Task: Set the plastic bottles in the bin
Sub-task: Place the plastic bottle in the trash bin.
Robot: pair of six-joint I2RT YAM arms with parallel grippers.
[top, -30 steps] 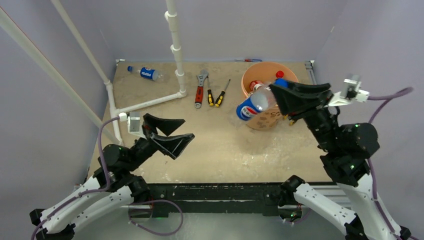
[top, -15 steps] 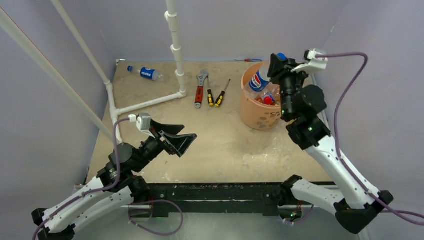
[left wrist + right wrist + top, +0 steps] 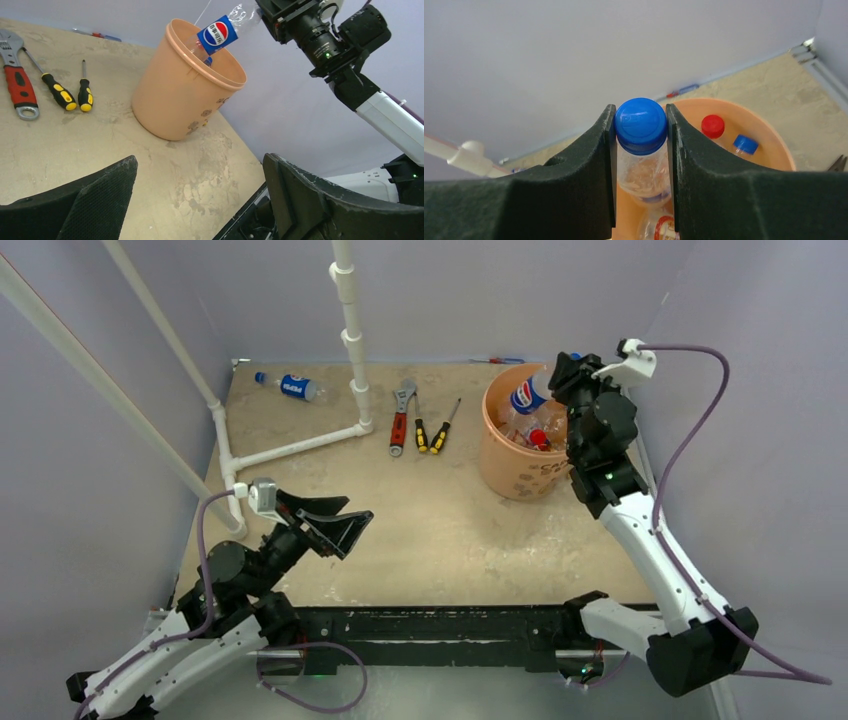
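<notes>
The orange bin (image 3: 518,462) stands at the back right; it also shows in the left wrist view (image 3: 180,100). My right gripper (image 3: 566,370) is above its far rim, shut on the blue-capped neck of a Pepsi bottle (image 3: 524,396) that hangs tilted, base down, into the bin. The right wrist view shows the jaws (image 3: 640,114) clamped on the cap, with red-capped (image 3: 713,126) and blue-capped (image 3: 745,144) bottles lying inside the bin (image 3: 780,150). Another Pepsi bottle (image 3: 292,386) lies at the far left. My left gripper (image 3: 330,520) (image 3: 200,162) is open and empty above the near-left table.
A red-handled wrench (image 3: 400,416) and two yellow-black screwdrivers (image 3: 433,432) lie left of the bin. A white pipe frame (image 3: 350,340) rises at the back centre, with a low pipe (image 3: 300,446) running left across the table. Walls close in at the left, back and right.
My right gripper carried the Pepsi bottle from in front of the bin to over it and lowered it partly inside. My left gripper shifted slightly left and stayed open.
</notes>
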